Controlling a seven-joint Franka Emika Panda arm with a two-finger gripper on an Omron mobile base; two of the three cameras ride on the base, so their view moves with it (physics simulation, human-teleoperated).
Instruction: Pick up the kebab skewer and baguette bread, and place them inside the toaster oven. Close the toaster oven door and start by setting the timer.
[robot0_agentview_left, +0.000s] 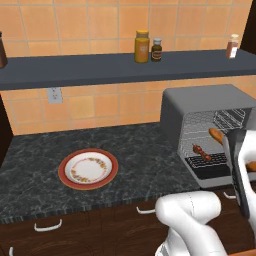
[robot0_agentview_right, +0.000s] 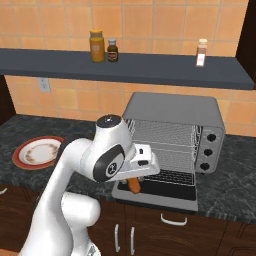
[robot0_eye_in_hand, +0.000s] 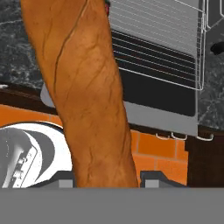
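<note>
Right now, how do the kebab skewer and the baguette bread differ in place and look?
The kebab skewer lies on a rack inside the toaster oven; the baguette bread is gripped in the tool in front of the oven's open mouth. The skewer is short with dark red-brown chunks; the baguette is longer, plain orange-brown. Both have left the plate.

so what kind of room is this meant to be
A home kitchen, rendered rather than real. A dark stone counter runs along a tiled wall, with a toaster oven standing open on it, a plate nearby, and a shelf of jars above.
</note>
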